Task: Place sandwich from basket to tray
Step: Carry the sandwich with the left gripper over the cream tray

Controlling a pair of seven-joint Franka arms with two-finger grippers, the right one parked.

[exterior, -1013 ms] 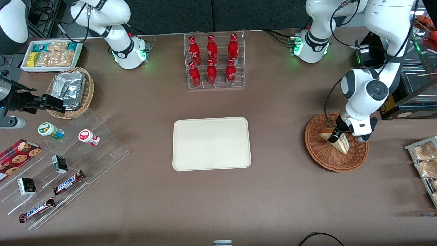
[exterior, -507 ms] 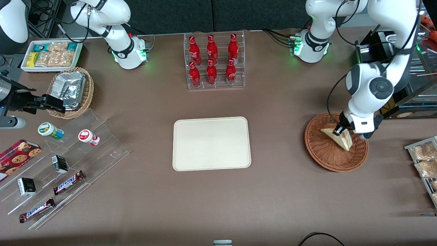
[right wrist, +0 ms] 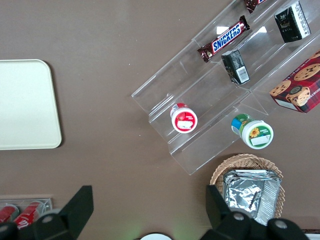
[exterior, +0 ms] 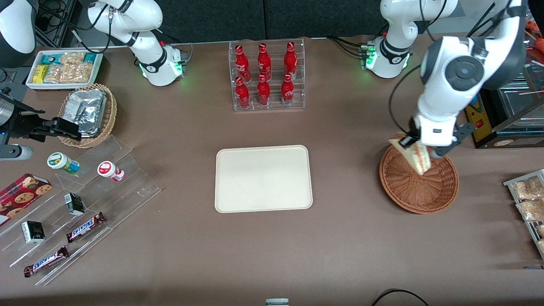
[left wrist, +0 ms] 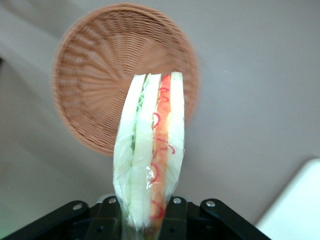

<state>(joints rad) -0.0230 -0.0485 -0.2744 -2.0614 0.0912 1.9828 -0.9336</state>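
My gripper is shut on the sandwich, a plastic-wrapped wedge of pale bread with red and green filling, and holds it in the air above the basket. The wrist view looks down along the sandwich with the gripper pinching its near end, and the round reddish-brown basket lies empty well below it. The cream tray sits bare at the table's middle; a corner of the tray shows in the wrist view.
A clear rack of red bottles stands farther from the front camera than the tray. Packets on a metal rack lie beside the basket at the working arm's end. A clear stepped stand with snacks and a foil-packet basket occupy the parked arm's end.
The gripper, shut on the sandwich, has risen out of the basket, lifting the sandwich clear of the wicker; the basket now holds nothing.
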